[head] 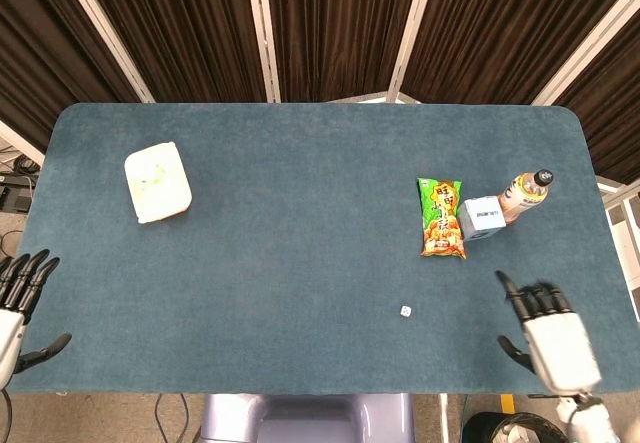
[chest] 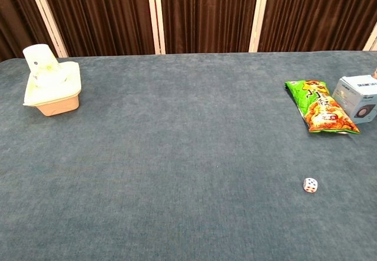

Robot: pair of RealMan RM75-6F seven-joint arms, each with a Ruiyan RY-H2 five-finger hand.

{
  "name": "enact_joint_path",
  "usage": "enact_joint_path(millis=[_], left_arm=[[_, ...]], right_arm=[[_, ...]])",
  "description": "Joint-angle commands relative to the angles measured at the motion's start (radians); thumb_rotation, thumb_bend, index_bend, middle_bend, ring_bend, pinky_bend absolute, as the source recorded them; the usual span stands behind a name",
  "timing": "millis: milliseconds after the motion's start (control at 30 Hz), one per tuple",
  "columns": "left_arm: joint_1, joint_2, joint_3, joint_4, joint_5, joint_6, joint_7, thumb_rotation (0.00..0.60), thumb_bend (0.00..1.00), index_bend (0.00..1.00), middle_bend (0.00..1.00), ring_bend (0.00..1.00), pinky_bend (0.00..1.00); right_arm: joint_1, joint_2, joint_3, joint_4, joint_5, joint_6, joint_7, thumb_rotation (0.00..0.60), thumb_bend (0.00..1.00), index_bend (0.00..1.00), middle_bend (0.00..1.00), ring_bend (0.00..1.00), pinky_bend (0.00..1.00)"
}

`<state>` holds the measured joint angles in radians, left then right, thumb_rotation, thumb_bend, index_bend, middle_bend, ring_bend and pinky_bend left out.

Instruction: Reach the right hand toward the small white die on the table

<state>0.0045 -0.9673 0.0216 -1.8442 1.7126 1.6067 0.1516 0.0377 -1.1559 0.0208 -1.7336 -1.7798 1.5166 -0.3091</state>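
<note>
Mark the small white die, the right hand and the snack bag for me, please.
small white die [head: 405, 311], head view, on its top face.
right hand [head: 556, 343], head view, on the white back of the hand.
snack bag [chest: 320, 108], chest view, on the orange middle of the bag's front.

The die [head: 405, 311] lies before the snack bag [head: 441, 218], left of the right hand [head: 553, 338].

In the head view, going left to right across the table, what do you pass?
Left hand → white tub → die → snack bag → blue box → bottle. The right hand, open near the table's front edge, overlaps the bottle in left-right position, so its place is unclear.
</note>
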Motion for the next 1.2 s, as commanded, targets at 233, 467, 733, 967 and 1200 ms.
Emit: enact_joint_path(millis=[233,467,733,967,1200], left_arm=[[-0.020,-0.023,-0.023,-0.012,-0.062,-0.041,0.056,0.600,0.00,0.00,0.00,0.00,0.00],[-0.028,-0.028,-0.033,-0.011,-0.100,-0.060,0.067,0.600,0.00,0.00,0.00,0.00,0.00],[-0.031,-0.027,-0.035,-0.007,-0.112,-0.063,0.059,0.600,0.00,0.00,0.00,0.00,0.00],[-0.033,-0.022,-0.037,-0.007,-0.118,-0.064,0.051,0.600,0.00,0.00,0.00,0.00,0.00],[-0.036,-0.022,-0.035,-0.007,-0.118,-0.067,0.052,0.600,0.00,0.00,0.00,0.00,0.00]], right_arm=[[0.172,-0.069,-0.057,0.120,0.032,-0.342,0.000,0.600,0.63,0.07,0.77,0.76,1.00],[0.233,-0.123,-0.072,0.166,0.058,-0.462,-0.034,0.600,0.64,0.07,0.78,0.76,1.00],[0.262,-0.165,-0.087,0.214,0.090,-0.510,-0.019,0.600,0.64,0.07,0.78,0.76,1.00],[0.272,-0.197,-0.094,0.226,0.095,-0.503,-0.023,0.600,0.65,0.07,0.78,0.76,1.00],[0.279,-0.221,-0.101,0.242,0.101,-0.502,-0.038,0.600,0.65,0.07,0.78,0.76,1.00]])
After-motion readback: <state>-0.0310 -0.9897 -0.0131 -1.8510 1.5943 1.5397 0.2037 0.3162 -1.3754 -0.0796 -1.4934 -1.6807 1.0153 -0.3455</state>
